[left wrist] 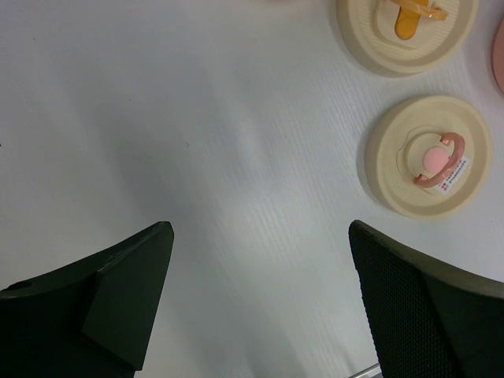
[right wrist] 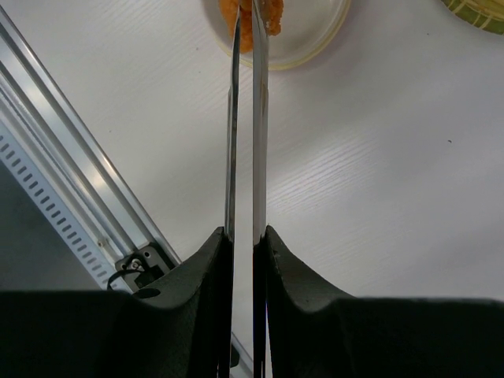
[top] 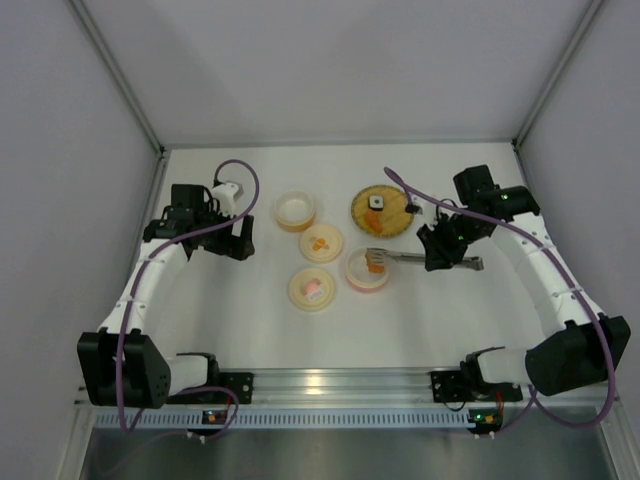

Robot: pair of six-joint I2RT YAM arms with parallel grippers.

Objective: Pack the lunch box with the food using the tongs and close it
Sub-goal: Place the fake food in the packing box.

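My right gripper is shut on the slim metal tongs, squeezing the two arms nearly together. The tongs' tips reach over a small round lunch box bowl, where they touch orange food chunks. Whether a chunk is pinched, I cannot tell. A woven plate behind it carries a white-and-dark cube and an orange chunk. My left gripper stands open over bare table, with nothing between its fingers.
A second round bowl stands at the back left of the group. Two cream lids lie flat: one with an orange handle, one with a pink handle. An aluminium rail runs along the near table edge.
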